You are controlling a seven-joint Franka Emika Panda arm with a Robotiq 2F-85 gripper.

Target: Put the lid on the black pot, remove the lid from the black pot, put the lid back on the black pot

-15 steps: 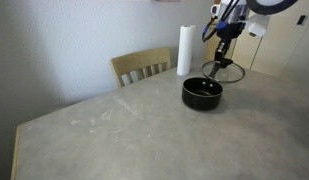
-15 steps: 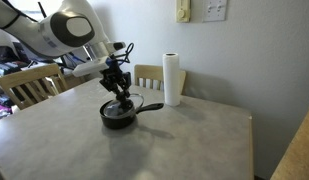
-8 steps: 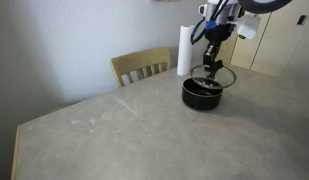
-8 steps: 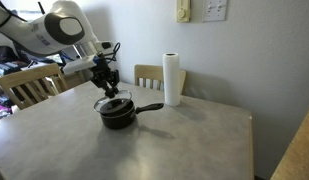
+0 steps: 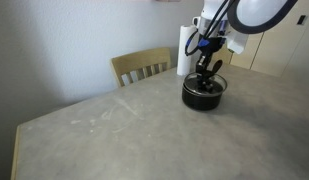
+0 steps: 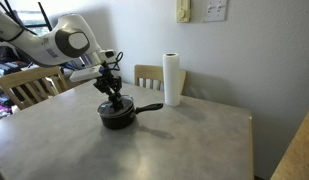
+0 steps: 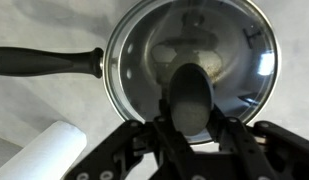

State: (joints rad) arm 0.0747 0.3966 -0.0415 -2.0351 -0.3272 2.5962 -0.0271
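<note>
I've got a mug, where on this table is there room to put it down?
The wide stretch of table from the pot to the near edge is bare, in both exterior views. It is crowded at the far end: the gripper holds the lid at the pot, with the roll and chair close behind.

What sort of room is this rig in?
Probably a home dining or kitchen corner: a wooden slat-back chair at a grey table, a tall white paper-towel roll, and a small black saucepan.
</note>
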